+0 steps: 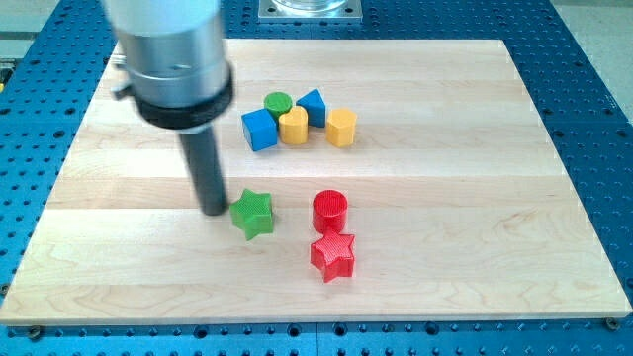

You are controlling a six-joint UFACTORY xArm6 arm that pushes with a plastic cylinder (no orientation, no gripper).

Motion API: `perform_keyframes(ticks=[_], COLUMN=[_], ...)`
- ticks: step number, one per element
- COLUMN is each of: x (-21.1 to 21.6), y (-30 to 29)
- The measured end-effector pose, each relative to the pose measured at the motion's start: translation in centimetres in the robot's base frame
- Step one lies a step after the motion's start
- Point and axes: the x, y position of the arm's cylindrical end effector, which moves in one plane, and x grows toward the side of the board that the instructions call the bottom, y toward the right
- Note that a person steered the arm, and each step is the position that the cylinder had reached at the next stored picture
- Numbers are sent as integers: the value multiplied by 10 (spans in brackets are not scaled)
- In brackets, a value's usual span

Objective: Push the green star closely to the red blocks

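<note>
My tip [214, 209] touched the one green star [253, 215] from the view's left; two red blocks, a cylinder [330, 210] and a star [333, 256], sat right of it. The tool was a bare rod, holding nothing.

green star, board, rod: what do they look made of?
Green star: likely matte plastic, fine ridged lines suggest 3D printing. Board: pale wood, visible grain and plank seams. Rod: dark, smooth, probably metal or plastic, can't tell; my tip sits against the star's left side.
</note>
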Motion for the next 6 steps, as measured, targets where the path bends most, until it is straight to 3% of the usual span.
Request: perform_keyframes(ticks=[1,3,4,6], x=[8,18,2,-15], y=[-6,73,103,253])
